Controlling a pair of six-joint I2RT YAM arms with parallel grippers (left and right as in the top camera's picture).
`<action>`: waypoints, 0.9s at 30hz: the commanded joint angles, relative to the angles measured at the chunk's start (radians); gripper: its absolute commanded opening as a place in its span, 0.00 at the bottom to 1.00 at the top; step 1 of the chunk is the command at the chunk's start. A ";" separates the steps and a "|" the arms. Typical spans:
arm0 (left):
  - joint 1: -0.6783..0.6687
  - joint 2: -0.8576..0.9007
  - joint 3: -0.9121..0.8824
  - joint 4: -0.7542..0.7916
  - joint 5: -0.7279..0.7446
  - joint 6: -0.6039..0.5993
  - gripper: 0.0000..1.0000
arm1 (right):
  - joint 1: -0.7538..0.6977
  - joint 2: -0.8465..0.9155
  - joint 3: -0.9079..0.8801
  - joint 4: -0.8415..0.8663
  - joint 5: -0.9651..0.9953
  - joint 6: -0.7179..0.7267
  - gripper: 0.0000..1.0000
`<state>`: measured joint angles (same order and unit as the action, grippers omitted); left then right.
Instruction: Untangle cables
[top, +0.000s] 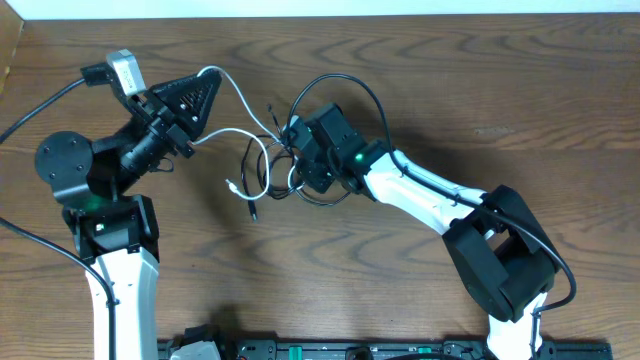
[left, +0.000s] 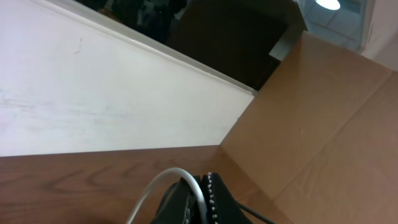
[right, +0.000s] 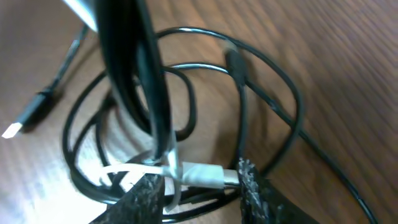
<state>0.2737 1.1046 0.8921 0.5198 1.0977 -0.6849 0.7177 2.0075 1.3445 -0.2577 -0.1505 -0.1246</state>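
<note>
Overhead, the thin white cable and glossy black cable are seen looped together on the wood-grain table. In the left wrist view, the white cable is shown clenched in the left gripper (unclear from above). In the right wrist view, the right gripper has its rough fingers set astride a white plug; whether it is pinched cannot be told.
</note>
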 joint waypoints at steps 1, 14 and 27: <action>0.023 -0.001 0.014 0.003 0.010 -0.009 0.08 | 0.002 0.009 -0.006 0.016 0.103 0.056 0.36; 0.030 0.030 0.013 -0.300 -0.035 0.164 0.08 | 0.003 0.009 -0.013 0.064 0.115 0.076 0.14; 0.093 0.134 0.013 -0.473 -0.216 0.262 0.07 | 0.001 0.069 -0.013 0.076 0.114 0.087 0.33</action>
<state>0.3405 1.2438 0.8925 0.0475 0.9195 -0.4500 0.7177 2.0327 1.3392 -0.1825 -0.0444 -0.0475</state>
